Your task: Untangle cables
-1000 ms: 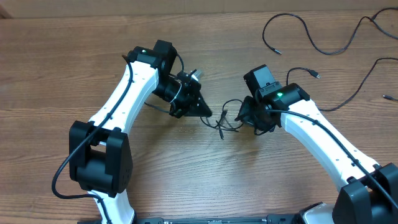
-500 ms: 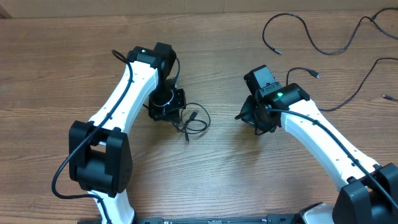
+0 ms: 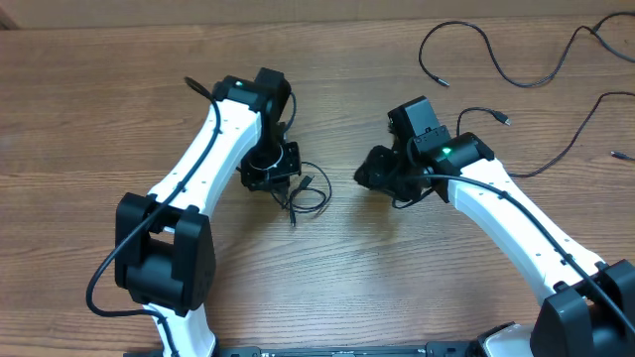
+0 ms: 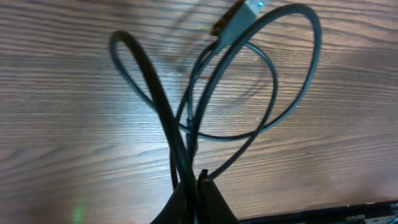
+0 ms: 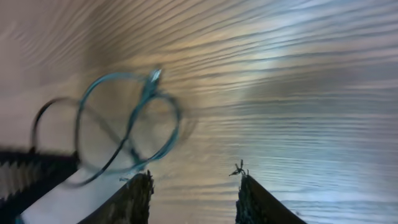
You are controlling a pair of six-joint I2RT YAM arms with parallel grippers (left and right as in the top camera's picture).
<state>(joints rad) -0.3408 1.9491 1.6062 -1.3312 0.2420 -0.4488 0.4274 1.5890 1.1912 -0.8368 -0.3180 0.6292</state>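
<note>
Cables lie in two groups: a small coil [image 4: 186, 134] beside the left arm [image 3: 213, 149], and loose cords [image 3: 496, 61] well apart at the counter's [image 3: 347, 278] far right corner. The left jaws are pressed together, pinching the coil where its strands gather; the loops fan out with a silver-tipped plug [image 4: 239, 18] at the far end. Whether the coil rests on the wood I cannot tell. The right jaws stand spread near the coil, not touching it.

looped cable [image 5: 152, 78] blurred, far cables [image 3: 536, 85] cut off at edge
</note>
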